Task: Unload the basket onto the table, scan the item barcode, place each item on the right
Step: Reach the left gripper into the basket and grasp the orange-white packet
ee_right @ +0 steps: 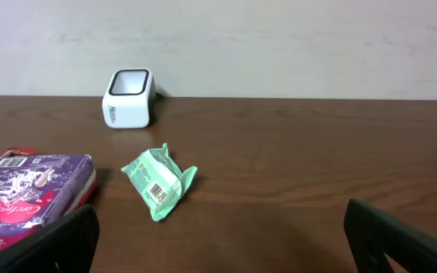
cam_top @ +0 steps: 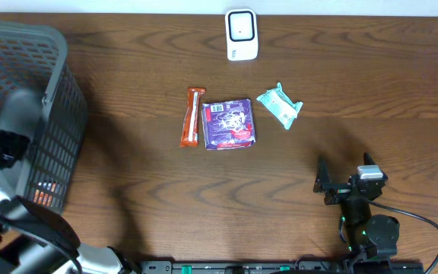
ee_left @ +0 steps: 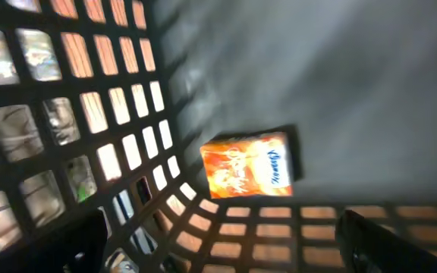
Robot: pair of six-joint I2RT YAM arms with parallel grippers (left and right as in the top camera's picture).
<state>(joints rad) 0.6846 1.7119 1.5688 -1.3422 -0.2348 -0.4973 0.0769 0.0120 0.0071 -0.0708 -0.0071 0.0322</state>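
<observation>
Left hand (ee_left: pixel 222 231): fingers set wide apart, nothing held. It is positioned inside the basket (cam_top: pixel 52 91), above an orange box (ee_left: pixel 246 164) that lies flat on the basket floor, close to the mesh wall.

Right hand (ee_right: pixel 218 227): fingers likewise apart and empty. It is held low over the desk (cam_top: pixel 128 175) near the front edge and pointed toward the far side.

Scanner (cam_top: pixel 241 34): 1 white unit, upright at the far edge of the desk, well apart from both hands. Nothing is presented to it.

Items on the desk: 3.
- orange bar (cam_top: pixel 192 116), lying lengthwise, just beside the purple packet.
- purple packet (cam_top: pixel 230 123), flat, mid-desk.
- green packet (cam_top: pixel 279 105), slightly apart to the right; a barcode can be made out on its upper face in the right wrist view.

Progress, as judged: if the basket is taken as the place for finished goods, 1 item is accounted for and 3 are left. No item is gripped or lifted at present, so a fresh pick-up is required before any scan. The green packet is judged the nearest candidate for the right hand.
</observation>
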